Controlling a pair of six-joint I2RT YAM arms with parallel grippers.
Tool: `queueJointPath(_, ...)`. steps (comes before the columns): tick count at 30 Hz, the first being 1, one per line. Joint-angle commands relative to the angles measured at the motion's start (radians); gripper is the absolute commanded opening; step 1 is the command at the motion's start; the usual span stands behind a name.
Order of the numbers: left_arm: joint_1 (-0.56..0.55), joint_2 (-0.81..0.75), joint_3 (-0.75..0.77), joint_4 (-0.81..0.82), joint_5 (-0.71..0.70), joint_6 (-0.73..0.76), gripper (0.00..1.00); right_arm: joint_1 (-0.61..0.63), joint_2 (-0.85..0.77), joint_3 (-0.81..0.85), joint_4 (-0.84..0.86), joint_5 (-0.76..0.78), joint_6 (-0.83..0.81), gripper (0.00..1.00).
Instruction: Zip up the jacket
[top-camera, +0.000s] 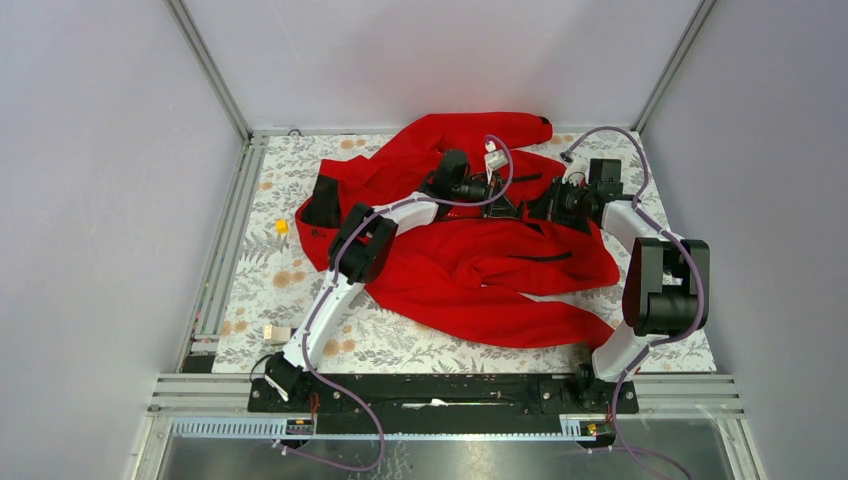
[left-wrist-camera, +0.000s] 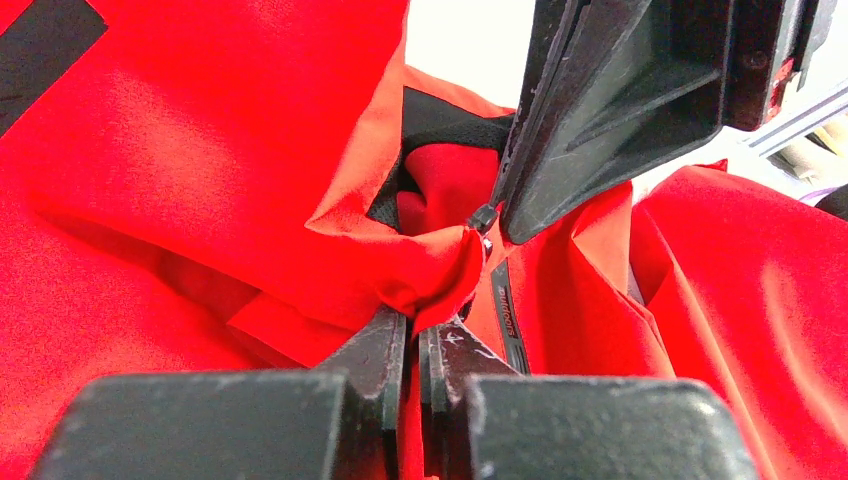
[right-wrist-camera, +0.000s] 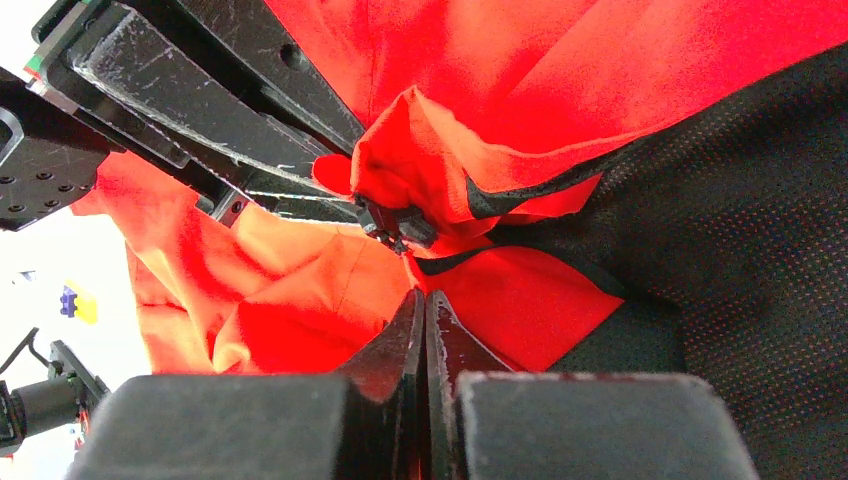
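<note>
The red jacket (top-camera: 480, 270) lies crumpled in the middle of the table, with its black collar lining (top-camera: 322, 205) at the left. Both grippers meet over its upper middle. My left gripper (top-camera: 505, 203) is shut on a bunched fold of red jacket fabric (left-wrist-camera: 415, 318). My right gripper (top-camera: 538, 207) is shut on the jacket's edge (right-wrist-camera: 425, 298), just below a small dark zipper slider (right-wrist-camera: 395, 225). The slider also shows in the left wrist view (left-wrist-camera: 483, 218), right by the right gripper's fingers (left-wrist-camera: 600, 130). The black mesh lining (right-wrist-camera: 740, 230) fills the right of the right wrist view.
A small yellow block (top-camera: 282, 226) lies left of the jacket. A small pale block (top-camera: 277, 333) sits near the table's front left edge. Grey walls and metal rails enclose the flower-patterned tabletop (top-camera: 270, 280). The left gripper's fingers (right-wrist-camera: 200, 100) crowd the right wrist view.
</note>
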Motion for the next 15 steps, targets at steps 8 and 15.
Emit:
queueJointPath(8, -0.003, -0.077, 0.008, -0.006, -0.005, 0.045, 0.0, 0.012, -0.024, 0.03, 0.022, 0.025, 0.0, 0.0)
queueJointPath(15, -0.008, -0.073, 0.019, -0.031, -0.012, 0.061, 0.0, 0.012, -0.026, 0.028, 0.03, 0.017, 0.005, 0.0)
